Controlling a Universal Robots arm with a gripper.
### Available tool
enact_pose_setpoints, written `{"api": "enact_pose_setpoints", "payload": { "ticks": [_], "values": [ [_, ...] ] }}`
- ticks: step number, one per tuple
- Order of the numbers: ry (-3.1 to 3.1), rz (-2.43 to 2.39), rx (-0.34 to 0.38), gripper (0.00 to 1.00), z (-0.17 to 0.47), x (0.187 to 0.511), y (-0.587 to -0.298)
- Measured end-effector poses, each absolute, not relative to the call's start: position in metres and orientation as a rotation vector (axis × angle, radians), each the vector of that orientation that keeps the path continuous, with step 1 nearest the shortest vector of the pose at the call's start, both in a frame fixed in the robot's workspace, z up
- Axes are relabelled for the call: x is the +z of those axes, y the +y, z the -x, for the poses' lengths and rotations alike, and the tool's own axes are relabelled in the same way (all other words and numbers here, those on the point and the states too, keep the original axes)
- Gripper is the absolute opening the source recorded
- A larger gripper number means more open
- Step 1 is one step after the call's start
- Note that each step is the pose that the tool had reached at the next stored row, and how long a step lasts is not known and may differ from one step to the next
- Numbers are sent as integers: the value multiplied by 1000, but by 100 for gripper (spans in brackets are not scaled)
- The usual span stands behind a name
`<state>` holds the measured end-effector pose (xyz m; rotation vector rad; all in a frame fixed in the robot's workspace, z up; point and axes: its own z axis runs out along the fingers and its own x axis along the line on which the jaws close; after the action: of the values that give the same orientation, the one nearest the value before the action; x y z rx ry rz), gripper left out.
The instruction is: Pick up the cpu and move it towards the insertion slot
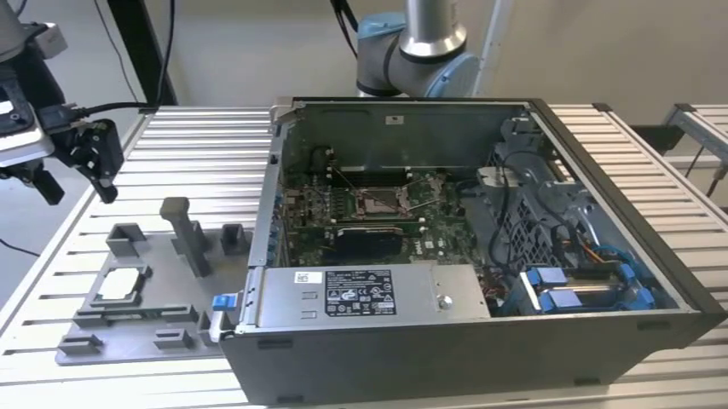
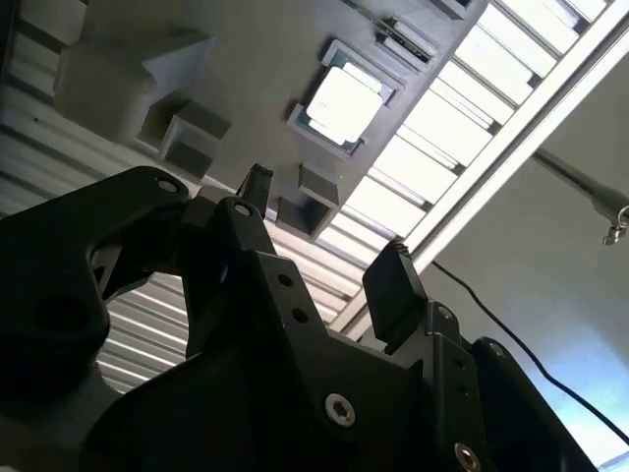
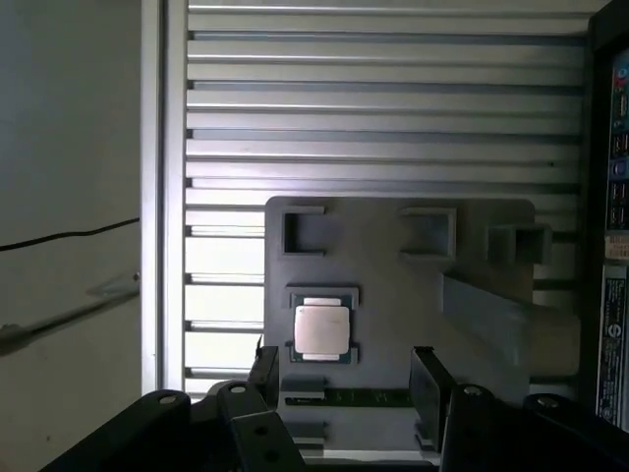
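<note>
Grey fixture (image 3: pixel 393 285) holds the silvery square cpu (image 3: pixel 320 329).

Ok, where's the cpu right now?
The cpu lies in a recess of the grey fixture plate, on the exterior view's left of the open computer case.

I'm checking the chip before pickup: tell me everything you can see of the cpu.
The cpu is a small, thin square chip with a pale, shiny metal-looking top and a darker rim. It lies flat, top up, in a square recess of the grey holder on the slatted table, beside the computer case. Only the holder touches it; the open claw hangs above, apart.
</note>
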<state>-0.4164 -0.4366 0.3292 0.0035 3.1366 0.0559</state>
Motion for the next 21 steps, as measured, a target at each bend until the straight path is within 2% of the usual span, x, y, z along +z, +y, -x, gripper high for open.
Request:
{"api": "enact_pose_setpoints", "payload": {
  "ticks": [21],
  "values": [
    [3136, -4, 55, 100, 417, 298, -437]
  ]
}}
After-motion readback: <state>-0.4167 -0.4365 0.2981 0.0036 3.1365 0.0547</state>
